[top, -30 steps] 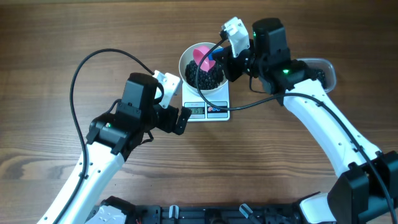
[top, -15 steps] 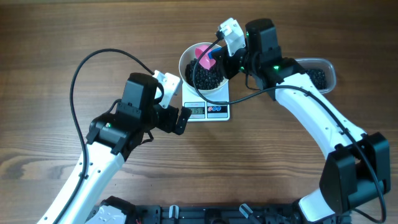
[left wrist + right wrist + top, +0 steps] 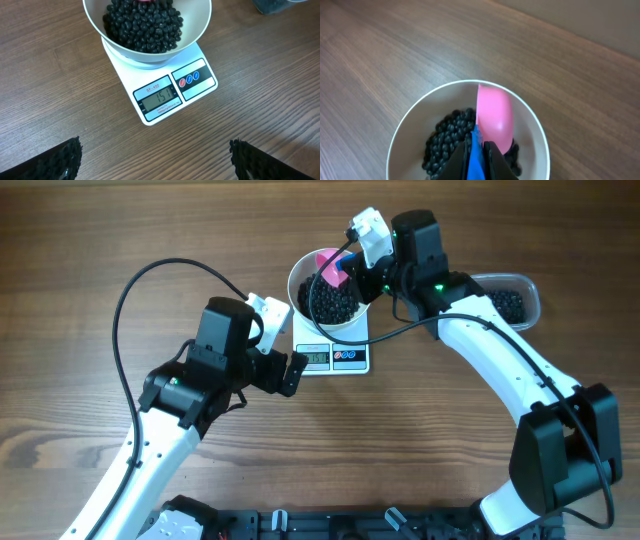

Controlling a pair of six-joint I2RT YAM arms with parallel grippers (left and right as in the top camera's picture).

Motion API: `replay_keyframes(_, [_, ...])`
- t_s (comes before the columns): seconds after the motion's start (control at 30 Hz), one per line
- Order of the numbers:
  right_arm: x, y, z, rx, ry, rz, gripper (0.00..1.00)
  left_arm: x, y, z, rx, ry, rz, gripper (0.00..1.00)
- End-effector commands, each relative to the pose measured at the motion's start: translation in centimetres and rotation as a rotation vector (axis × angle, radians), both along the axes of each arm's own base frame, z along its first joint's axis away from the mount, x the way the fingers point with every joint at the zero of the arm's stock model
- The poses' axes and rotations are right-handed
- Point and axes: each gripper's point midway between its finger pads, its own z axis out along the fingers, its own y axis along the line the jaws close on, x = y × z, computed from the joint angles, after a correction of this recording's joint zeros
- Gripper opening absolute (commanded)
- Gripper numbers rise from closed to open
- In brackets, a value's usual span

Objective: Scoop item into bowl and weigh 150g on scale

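**Scoop held over the bowl**

The pink scoop [image 3: 495, 120] is gripped by its blue handle [image 3: 476, 142] in the right claw [image 3: 475, 160], long axis pointing left over the black beans [image 3: 142, 25] in the white bowl [image 3: 297, 280] on the scale [image 3: 172, 92]. The left claw [image 3: 157, 160] is spread wide, empty, before the scale.

Desk [image 3: 90, 240]: wood grain, matt. Bowl [image 3: 198, 25]: smooth white, semi-gloss. Scale [image 3: 145, 72]: white plastic, smooth. Scoop [image 3: 495, 117]: pink plastic w/ sheen. Beans [image 3: 142, 25]: black, slight gloss.
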Motion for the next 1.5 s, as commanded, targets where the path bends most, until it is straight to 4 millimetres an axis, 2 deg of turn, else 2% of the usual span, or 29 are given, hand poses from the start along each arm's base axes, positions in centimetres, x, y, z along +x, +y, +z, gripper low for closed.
replay_keyframes(0.0, [0.8,0.1,0.3,-0.020,-0.040,-0.001,0.04,-0.2,-0.4,-0.2,-0.009,0.008,-0.016,1.00])
replay_keyframes(0.27, [1.0,-0.5,0.0,-0.065,-0.054,-0.015,0.04,-0.2,-0.4,-0.2,-0.009,0.008,-0.016,1.00])
replay_keyframes(0.47, [0.0,0.0,-1.2,-0.086,-0.005,0.006,0.04,-0.2,-0.4,-0.2,-0.009,0.008,-0.016,1.00])
replay_keyframes(0.6, [-0.1,0.5,-1.0,-0.081,-0.013,0.013,0.04,-0.2,-0.4,-0.2,-0.009,0.008,-0.016,1.00])
replay_keyframes(1.0, [-1.1,0.2,-2.0,-0.098,0.045,0.020,0.04,-0.2,-0.4,-0.2,-0.009,0.008,-0.016,1.00])
replay_keyframes(1.2, [-1.4,0.8,-1.8,-0.058,0.061,0.041,0.04,-0.2,-0.4,-0.2,-0.009,0.008,-0.016,1.00])
replay_keyframes(1.47, [-0.4,1.3,-0.6,0.040,0.070,-0.037,0.04,-0.2,-0.4,-0.2,-0.009,0.008,-0.016,1.00])
